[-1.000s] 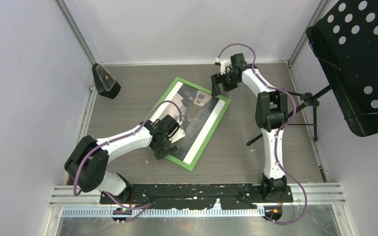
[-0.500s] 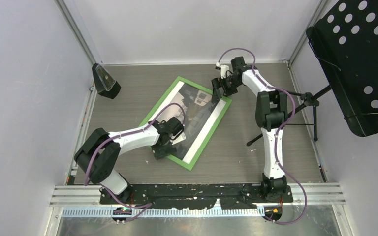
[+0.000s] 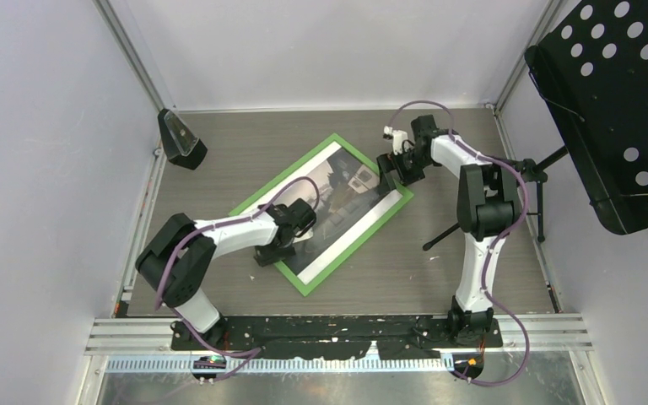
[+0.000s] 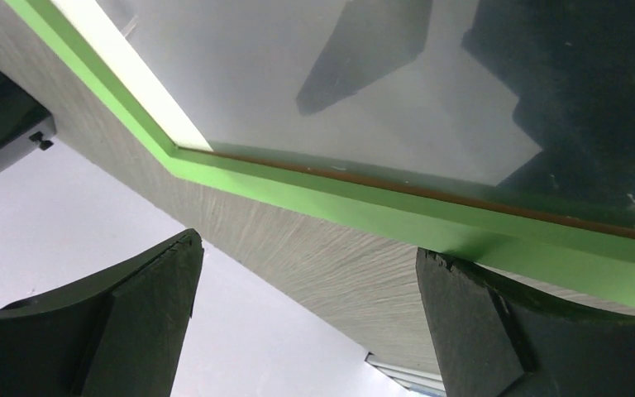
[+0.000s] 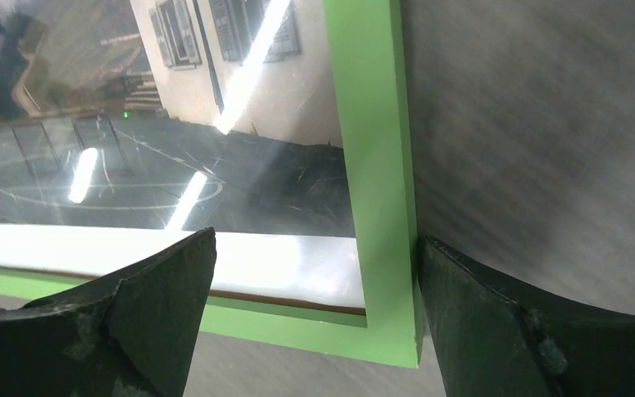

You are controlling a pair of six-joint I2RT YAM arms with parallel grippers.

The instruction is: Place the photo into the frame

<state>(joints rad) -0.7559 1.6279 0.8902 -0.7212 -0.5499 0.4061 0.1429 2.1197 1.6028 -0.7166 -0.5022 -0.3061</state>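
The frame (image 3: 283,174) lies green face up and askew on the table, with the photo (image 3: 346,198) inside it under a glossy surface. My left gripper (image 3: 267,255) is open at the frame's near left edge; in the left wrist view the green edge (image 4: 339,207) runs just above the gripper (image 4: 306,273), and the right fingertip (image 4: 463,306) meets it. My right gripper (image 3: 388,173) is open at the far right corner. In the right wrist view that gripper (image 5: 314,248) straddles the frame's corner (image 5: 376,207), one finger (image 5: 479,314) against the outer side, the other over the photo (image 5: 215,165).
A small black wedge-shaped object (image 3: 181,139) stands at the back left corner. A black perforated music stand (image 3: 616,110) on a tripod (image 3: 481,218) stands to the right of the right arm. Walls close in the table on three sides.
The frame has turned clockwise on the table: its far end swung right and nearer, its near end left. The right gripper moved with the far corner; the left gripper shifted slightly left.
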